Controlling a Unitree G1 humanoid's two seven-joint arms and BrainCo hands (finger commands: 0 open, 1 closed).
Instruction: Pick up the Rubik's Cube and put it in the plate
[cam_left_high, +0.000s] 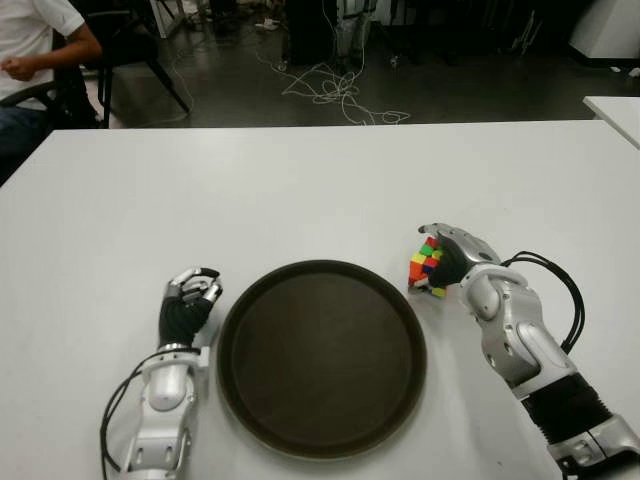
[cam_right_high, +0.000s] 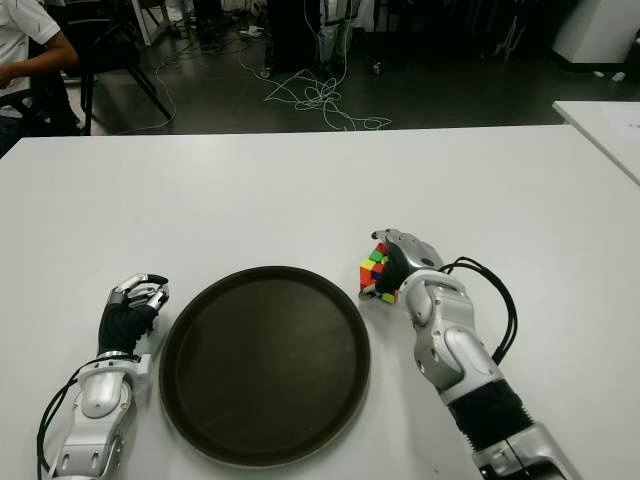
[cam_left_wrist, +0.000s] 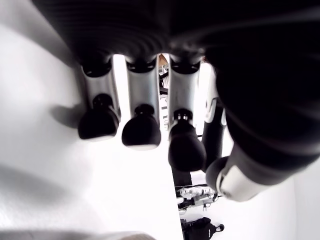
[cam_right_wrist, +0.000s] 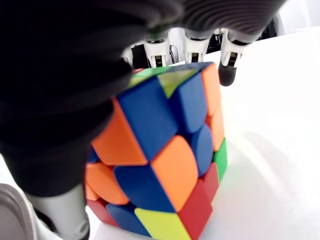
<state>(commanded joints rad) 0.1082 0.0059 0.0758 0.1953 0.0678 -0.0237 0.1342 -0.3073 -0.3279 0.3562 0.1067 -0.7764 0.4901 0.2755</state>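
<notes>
Right hand (cam_left_high: 447, 262) grips tilted Rubik's Cube (cam_left_high: 425, 267).

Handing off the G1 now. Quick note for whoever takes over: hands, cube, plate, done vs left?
Right hand: fingers wrapped over the Rubik's Cube, which shows tilted just right of the plate; whether it is clear of the table is hard to tell.
Left hand: curled, holding nothing, just left of the plate.
Done: cube grasped.
Left: carry it over the plate, set it down, let go.
</notes>
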